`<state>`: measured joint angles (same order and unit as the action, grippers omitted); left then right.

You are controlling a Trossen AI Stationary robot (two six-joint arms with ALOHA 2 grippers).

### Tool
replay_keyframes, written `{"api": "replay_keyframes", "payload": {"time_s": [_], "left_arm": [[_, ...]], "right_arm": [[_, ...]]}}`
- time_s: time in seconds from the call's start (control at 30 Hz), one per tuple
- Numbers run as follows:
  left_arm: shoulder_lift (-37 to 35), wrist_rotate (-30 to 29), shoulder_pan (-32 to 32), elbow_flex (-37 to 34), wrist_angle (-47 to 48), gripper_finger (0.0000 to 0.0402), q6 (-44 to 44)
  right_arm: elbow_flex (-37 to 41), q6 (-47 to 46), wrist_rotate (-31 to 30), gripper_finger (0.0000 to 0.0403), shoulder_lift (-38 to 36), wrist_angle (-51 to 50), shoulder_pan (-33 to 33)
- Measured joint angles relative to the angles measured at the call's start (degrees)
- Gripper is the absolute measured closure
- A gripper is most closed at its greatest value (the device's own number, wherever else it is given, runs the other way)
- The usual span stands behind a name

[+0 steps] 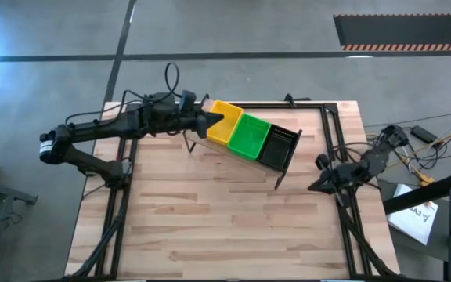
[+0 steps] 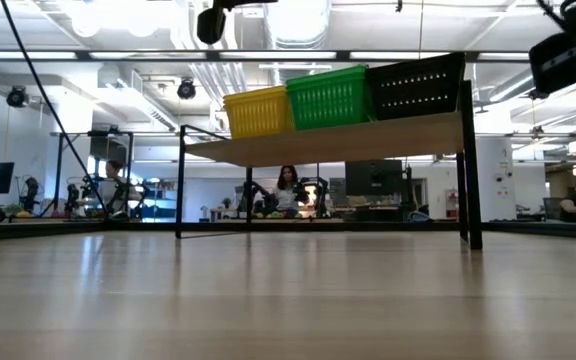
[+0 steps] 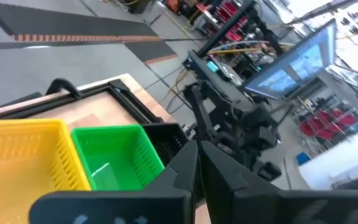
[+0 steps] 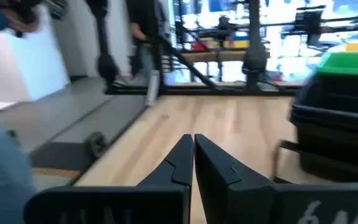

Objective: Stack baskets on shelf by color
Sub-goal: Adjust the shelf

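High view: the shelf stands at the far middle of the bench, its long axis running from about 10 o'clock to 4 o'clock across the picture. Three stacks sit on it side by side, each touching the next: the yellow baskets at the 10 o'clock end, the green baskets in the middle, and the black baskets at the 4 o'clock end. The left gripper lies at the yellow end, its tip over or just beside the yellow stack's outer rim; the stack lies toward 4 o'clock from the jaws, in line with the shelf's long axis. The left wrist view shows those jaws drawn nearly together and holding nothing. The right gripper is moving at the bench's right edge, at about 4 o'clock from the black end and apart from it; its wrist view shows the jaws closed to a thin slit, empty. No basket is seen loose on the bench, so the sorting appears finished. Of the two arms, the left is the nearer to the shelf, and the next move would seem to be the right gripper going in to the black end.
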<state>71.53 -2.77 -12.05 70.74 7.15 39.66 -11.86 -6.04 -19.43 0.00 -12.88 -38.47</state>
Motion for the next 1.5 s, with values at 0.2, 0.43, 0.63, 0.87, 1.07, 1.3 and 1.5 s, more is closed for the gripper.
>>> {"api": "replay_keyframes", "payload": {"time_s": [0.2, 0.43, 0.63, 0.87, 1.07, 1.3, 1.5], "left_arm": [[-0.19, -2.27, 0.19, 0.54, 0.09, 0.0400, 0.52], [-0.22, -2.27, 0.51, 0.63, -0.49, 0.0400, 0.70], [-0.24, -2.27, 0.83, 0.59, -0.68, 0.0400, 0.66], [-0.28, -2.18, 0.91, 0.59, -0.69, 0.0400, 0.63], [-0.31, -2.08, 0.94, 0.96, -0.69, 0.0400, 0.50], [-0.31, -1.93, 0.98, 1.25, -0.67, 0.0400, 0.48], [-0.35, -1.38, 0.96, 1.22, -0.65, 0.0400, 0.48]], "right_arm": [[3.50, 2.49, 2.20, 0.0395, -0.01, 4.10, 8.55], [6.19, 2.18, 6.41, 0.0395, -0.01, 5.36, 22.24], [8.02, 1.48, 6.98, 0.0395, 0.00, 5.98, 31.22], [8.08, 1.22, 8.39, 0.0395, 2.33, 5.94, 38.02], [9.15, 0.72, 14.09, 0.0395, 7.36, 8.67, 42.18], [9.84, 1.21, 19.83, 0.0395, 14.18, 13.16, 47.74], [9.97, 2.20, 21.88, 0.0395, 16.33, 15.33, 51.49]]}}
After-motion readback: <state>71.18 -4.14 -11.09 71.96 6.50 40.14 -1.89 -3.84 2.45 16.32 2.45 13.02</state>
